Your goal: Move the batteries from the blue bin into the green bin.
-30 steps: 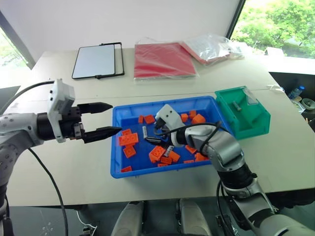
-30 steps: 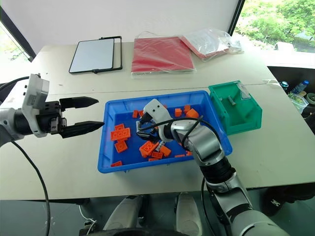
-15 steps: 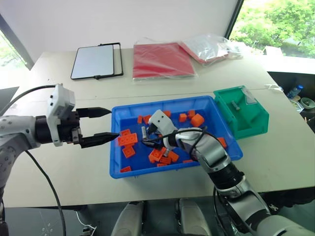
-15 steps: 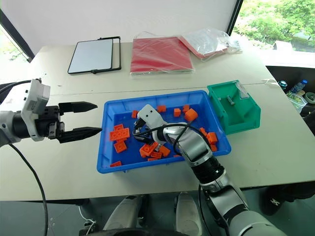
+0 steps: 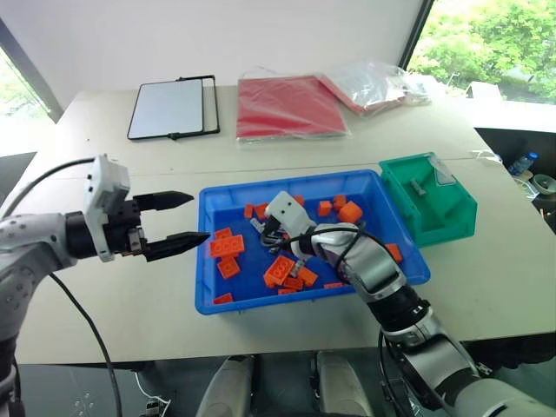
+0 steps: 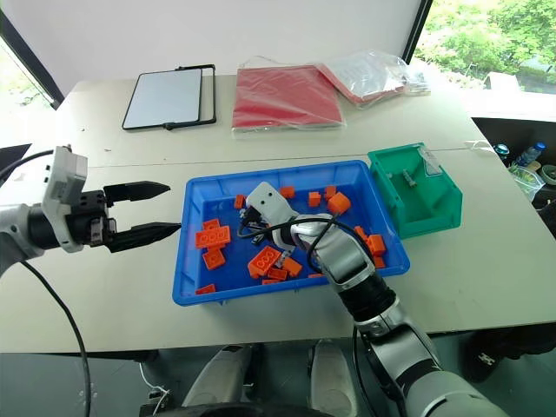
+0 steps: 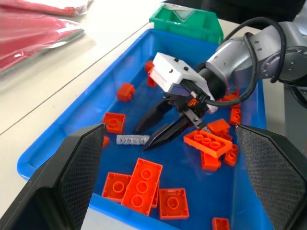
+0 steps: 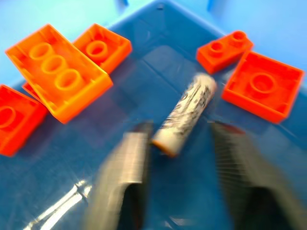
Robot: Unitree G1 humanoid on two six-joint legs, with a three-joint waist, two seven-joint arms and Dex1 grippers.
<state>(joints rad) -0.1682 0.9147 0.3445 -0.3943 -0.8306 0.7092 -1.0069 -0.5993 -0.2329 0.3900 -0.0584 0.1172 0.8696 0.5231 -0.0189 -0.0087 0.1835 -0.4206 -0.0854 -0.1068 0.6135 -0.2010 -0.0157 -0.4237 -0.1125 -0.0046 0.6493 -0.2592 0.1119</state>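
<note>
While the right end effector [image 7: 151, 139] sits low in the blue bin [image 5: 287, 182], its two black fingers are drawn in on the near end of one battery [image 7: 130, 140]. The battery lies flat on the bin floor in the left-centre area. Judgement: this is the pick step, with the grasp made at the tip of the cylinder rather than at its middle. I cannot tell whether the hold is firm.

Left end effector [image 5: 198, 217] is released, fingers spread, hovering over the table [image 5: 130, 287] just outside the bin's left wall. It holds nothing.

One small grey piece, probably a battery, already lies in the green bin [image 5: 456, 217], which stands touching the blue bin's far-right corner.

Next move, as judged:
- Lift straight up until the battery clears the bin rim.
- Carry it right across the bin and release it over the green bin.
- An end grip could let the cylinder pivot or slip, so a slow lift is advisable.

Clearances:
- Orange bricks [image 5: 226, 246] lie close on several sides of the battery, but none touches it.
- The path to the right passes over more bricks and the arm's own cable loop.
- The green bin's mouth is open and unobstructed.
</note>
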